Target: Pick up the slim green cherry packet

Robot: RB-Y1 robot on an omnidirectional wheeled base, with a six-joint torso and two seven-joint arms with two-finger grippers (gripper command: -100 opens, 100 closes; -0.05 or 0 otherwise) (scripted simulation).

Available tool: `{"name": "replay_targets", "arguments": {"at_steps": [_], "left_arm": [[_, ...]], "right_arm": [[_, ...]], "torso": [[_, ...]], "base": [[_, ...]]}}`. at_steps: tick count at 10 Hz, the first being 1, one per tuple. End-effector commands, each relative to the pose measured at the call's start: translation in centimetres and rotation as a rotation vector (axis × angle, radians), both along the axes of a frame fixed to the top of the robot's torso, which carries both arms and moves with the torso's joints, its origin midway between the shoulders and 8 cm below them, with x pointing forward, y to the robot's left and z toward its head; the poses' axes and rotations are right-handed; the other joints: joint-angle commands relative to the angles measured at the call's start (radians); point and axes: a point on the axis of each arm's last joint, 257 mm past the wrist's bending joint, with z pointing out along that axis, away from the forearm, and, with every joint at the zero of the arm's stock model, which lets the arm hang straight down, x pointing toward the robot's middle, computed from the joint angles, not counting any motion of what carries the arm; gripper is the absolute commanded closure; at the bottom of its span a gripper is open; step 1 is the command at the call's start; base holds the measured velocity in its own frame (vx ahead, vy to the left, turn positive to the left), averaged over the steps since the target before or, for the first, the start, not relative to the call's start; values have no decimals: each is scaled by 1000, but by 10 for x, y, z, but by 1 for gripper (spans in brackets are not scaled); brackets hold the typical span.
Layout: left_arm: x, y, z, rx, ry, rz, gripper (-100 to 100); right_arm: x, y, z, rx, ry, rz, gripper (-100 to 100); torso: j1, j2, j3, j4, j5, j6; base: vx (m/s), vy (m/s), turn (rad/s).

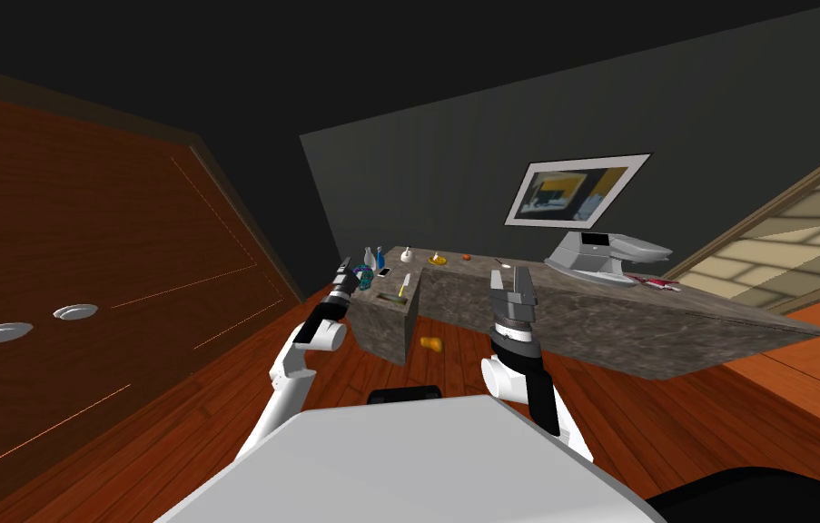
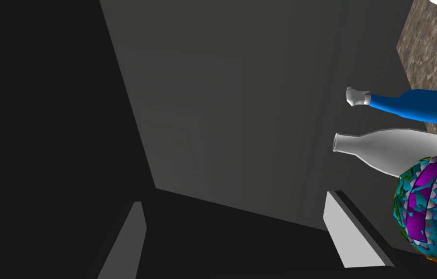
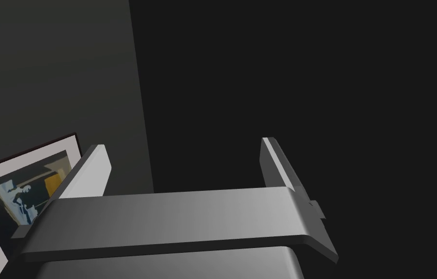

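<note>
left gripper [image 1: 342,270]: fingers spread, empty, at the counter [image 1: 580,318] end, aimed at the wall
right gripper [image 1: 510,289]: spread, empty, raised over the counter front
packet [image 1: 390,296]: slim green strip, probably it, flat on the counter, near the left gripper, on its inner side and lower
risk 1: patterned ball [image 2: 435,203] just beside one left finger; a swing towards the packet could knock it
risk 2: white bottle [image 2: 391,147] and blue bottle [image 2: 420,106] beyond the ball could tip
risk 3: flat packet, fingers may skid off
head view: gives the packet's place
left wrist view: gives the finger-to-ball gap
</note>
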Motion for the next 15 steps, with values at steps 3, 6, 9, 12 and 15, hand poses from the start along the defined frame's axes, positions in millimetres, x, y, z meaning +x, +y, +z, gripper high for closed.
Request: {"name": "replay_targets", "arguments": {"at_steps": [3, 6, 9, 12, 15], "left_arm": [[17, -5, -18, 7, 89, -6, -100], [32, -8, -35, 13, 166, -9, -100], [45, -11, -55, 21, 253, -11, -100], [56, -15, -71, 27, 328, -12, -100], [66, -18, -88, 34, 405, -13, -100]], "right_arm": [[0, 0, 0, 0, 0, 0, 0], [0, 0, 0, 0, 0, 0, 0], [0, 0, 0, 0, 0, 0, 0], [0, 0, 0, 0, 0, 0, 0], [0, 0, 0, 0, 0, 0, 0]], "torso": [[0, 0, 0, 0, 0, 0], [-1, 0, 0, 0, 0, 0], [-1, 0, 0, 0, 0, 0], [-1, 0, 0, 0, 0, 0], [-1, -1, 0, 0, 0, 0]], "base": [[8, 18, -7], [11, 14, -13], [12, 14, -17], [16, 13, -20], [21, 9, -26]]}}
